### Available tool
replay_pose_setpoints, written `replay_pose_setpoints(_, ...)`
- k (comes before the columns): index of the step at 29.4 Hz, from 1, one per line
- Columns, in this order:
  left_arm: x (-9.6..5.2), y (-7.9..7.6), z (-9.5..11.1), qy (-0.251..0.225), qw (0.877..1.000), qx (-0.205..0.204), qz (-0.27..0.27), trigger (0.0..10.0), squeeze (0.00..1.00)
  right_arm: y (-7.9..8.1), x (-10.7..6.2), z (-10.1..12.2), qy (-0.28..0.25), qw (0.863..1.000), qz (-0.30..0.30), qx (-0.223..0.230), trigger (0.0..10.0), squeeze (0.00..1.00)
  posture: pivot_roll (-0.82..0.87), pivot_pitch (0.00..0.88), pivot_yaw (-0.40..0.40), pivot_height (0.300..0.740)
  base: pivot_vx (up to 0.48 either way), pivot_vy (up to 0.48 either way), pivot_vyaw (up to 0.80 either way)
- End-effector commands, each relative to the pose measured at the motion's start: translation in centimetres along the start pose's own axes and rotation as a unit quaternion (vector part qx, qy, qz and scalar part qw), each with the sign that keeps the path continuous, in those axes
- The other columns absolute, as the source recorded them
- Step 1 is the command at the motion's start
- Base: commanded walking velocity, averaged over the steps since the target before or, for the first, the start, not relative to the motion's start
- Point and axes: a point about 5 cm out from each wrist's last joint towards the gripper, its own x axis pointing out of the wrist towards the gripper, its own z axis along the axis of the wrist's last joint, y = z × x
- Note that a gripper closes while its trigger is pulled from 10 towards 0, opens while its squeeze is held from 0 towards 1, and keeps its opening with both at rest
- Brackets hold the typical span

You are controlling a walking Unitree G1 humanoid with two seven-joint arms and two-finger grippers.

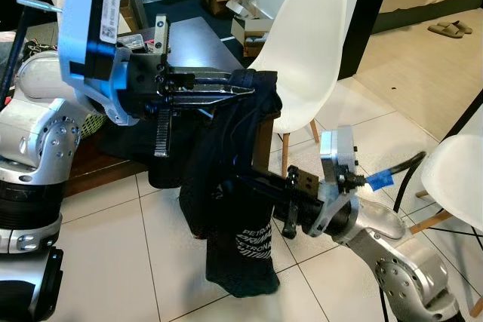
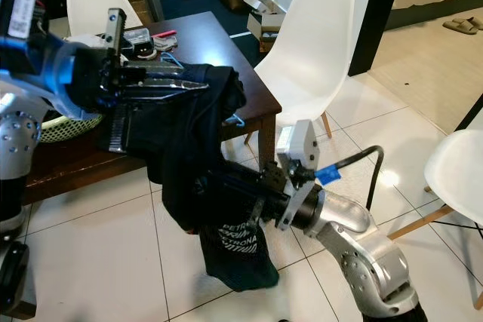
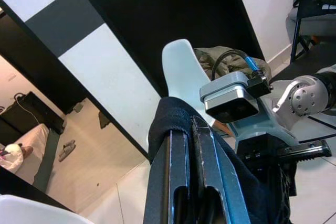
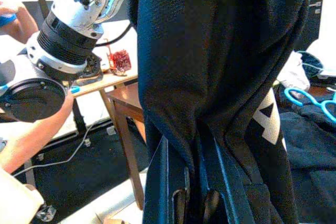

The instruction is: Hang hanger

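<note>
Hanging between both arms, a black garment (image 1: 226, 186) is drooping toward the tiled floor (image 1: 136, 262), white lettering showing near its lower end. The left gripper (image 1: 226, 92) is reaching out level above the dark wooden surface (image 2: 211, 43), its fingers (image 3: 181, 166) pressed together with the garment's top fold draped over them. The right gripper (image 1: 253, 186) is pinching the cloth lower down, its fingers (image 4: 210, 171) closing on a bunched fold. A light blue hanger (image 4: 310, 100) is lying on the surface beside more dark clothing. A white chair (image 1: 306, 58) is standing just beyond.
</note>
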Motion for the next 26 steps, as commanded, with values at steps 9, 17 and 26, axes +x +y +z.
replay_pose_setpoints(9, -2.8, 0.1, -0.3, 0.038, 0.999, -0.007, 0.033, 10.0, 0.00, -0.6, -2.0, 4.2, -0.135, 0.991, 0.020, 0.003, 0.0, 0.00, 0.01, 0.124, 0.054, 0.740, 0.000, 0.000, 0.00)
replay_pose_setpoints(17, -3.3, 0.2, -0.7, 0.052, 0.997, -0.010, 0.048, 10.0, 0.00, -0.6, -2.6, 4.6, -0.147, 0.989, 0.029, 0.005, 0.0, 0.00, 0.01, 0.124, 0.054, 0.740, 0.000, 0.000, 0.00)
replay_pose_setpoints(26, -6.8, 1.4, -2.4, 0.092, 0.980, -0.029, 0.175, 10.0, 1.00, 0.5, -4.4, 5.2, -0.130, 0.986, 0.107, 0.009, 0.0, 0.00, 0.01, 0.120, 0.054, 0.740, 0.000, 0.000, 0.00)
